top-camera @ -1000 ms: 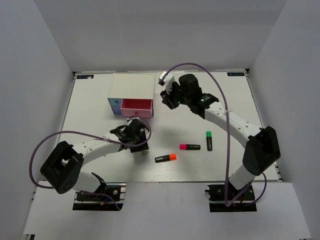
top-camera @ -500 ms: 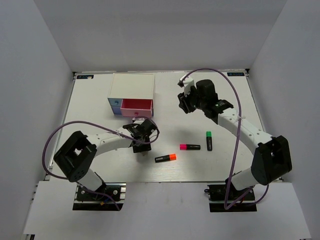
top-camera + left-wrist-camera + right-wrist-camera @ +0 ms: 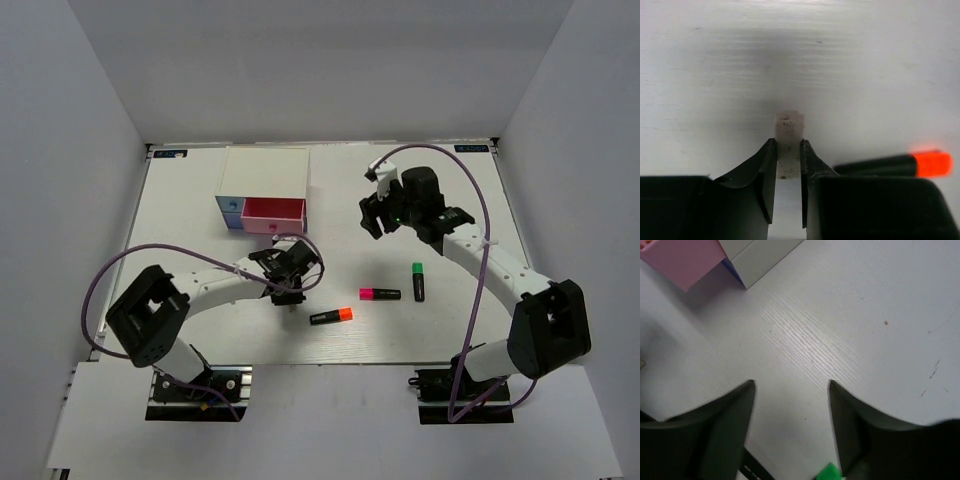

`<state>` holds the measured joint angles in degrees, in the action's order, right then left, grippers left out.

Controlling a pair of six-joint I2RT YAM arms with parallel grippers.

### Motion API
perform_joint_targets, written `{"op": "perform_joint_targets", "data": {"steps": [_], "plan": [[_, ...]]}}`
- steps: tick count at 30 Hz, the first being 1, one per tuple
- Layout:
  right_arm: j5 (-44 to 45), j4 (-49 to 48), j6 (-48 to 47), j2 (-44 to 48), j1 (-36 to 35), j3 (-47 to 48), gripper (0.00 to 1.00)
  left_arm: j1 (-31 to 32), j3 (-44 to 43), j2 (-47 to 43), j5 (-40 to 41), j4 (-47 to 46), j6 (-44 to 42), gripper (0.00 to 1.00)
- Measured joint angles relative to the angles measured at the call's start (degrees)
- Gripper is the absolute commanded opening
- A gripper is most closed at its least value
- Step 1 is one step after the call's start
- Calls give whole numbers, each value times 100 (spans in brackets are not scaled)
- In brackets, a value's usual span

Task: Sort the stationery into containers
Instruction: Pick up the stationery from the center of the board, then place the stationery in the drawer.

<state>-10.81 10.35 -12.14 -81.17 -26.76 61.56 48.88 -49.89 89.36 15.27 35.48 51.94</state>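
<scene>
The left hand [image 3: 788, 145] is low over the table [image 3: 180, 200], clenched on the small whitish eraser [image 3: 789, 129], one finger against each side. The eraser's far end pokes out past the fingertips and it rests on the table surface. This grasp sits left of the table's middle, nearer than the box [image 3: 265, 172]. The orange highlighter [image 3: 332, 316] lies just to the right of the hand and a little nearer; in the left wrist view it lies crosswise, orange end pointing right.

The box stands at the far left of the table, its back close to the far edge. Its pink drawer [image 3: 273, 211] is pulled out toward the near side, with the left hand a short way nearer than its front edge.

The right hand [image 3: 791, 385] hangs released, fingers spread wide with only bare table between them. It is to the right of the box, an open strip of white surface between the two. The pink highlighter [image 3: 380, 294] and green highlighter [image 3: 418, 281] lie nearer than this hand, close together, well clear of the right and near edges.
</scene>
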Motion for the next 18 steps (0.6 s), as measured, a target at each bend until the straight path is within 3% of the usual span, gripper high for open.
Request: {"op": "perform_joint_targets", "data": {"steps": [2,4,5,8,9,13,18], "plan": [[-11,-7,-33,79,37,-129,82,79,0,-243,-37,-74,-190,7],[-28,-2,-44,122,83,-267,77,127,-13,-699,-72,-291,-463,5],[-59,-11,-44,131,114,-352,59,144,-44,-929,-72,-409,-588,4],[-221,2,-22,133,219,-669,26,142,-308,-1626,24,-776,-992,0],[-286,13,-26,136,249,-765,22,122,-448,-1773,114,-894,-1108,0],[-531,50,-28,199,343,-1032,21,76,-1054,-1971,592,-1349,-1620,0],[-741,61,-151,363,354,-1080,21,17,-1545,-1582,1423,-1665,-2229,2]]}}
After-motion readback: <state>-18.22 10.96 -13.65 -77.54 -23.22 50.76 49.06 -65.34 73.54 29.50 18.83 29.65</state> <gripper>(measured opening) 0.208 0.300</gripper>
